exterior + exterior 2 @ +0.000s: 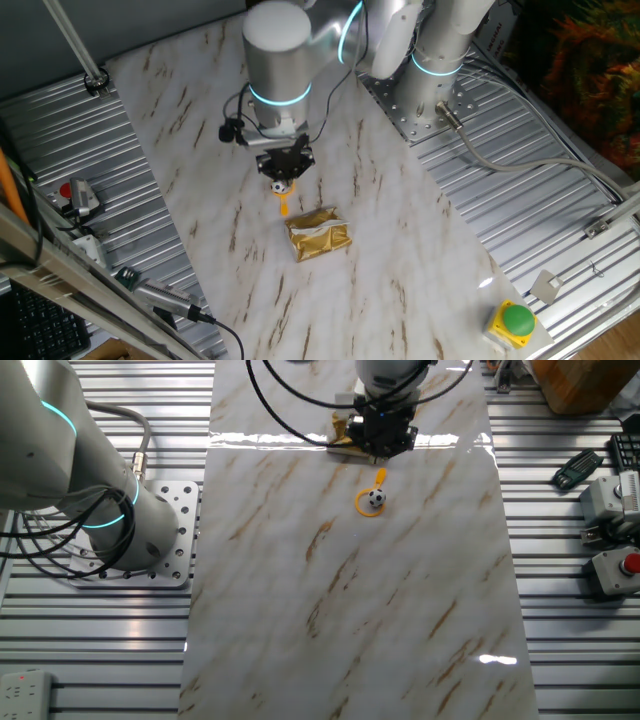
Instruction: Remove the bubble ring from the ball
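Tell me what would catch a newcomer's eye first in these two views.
Most striking is the arm's black gripper, hanging low over the marble-patterned table just above the handle of the small orange bubble ring, which lies flat around the tiny black-and-white ball. Next comes the crumpled gold foil packet beside them, then the green button on its yellow base at the table's edge.

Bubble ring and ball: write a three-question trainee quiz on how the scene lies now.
1. True or false: the bubble ring lies around the ball.
2. The gold packet lies on: A the marble tabletop; B the ribbed metal; C a keyboard.
3. Fill in: the button on the yellow base is coloured ____.
Key: 1 true; 2 A; 3 green.
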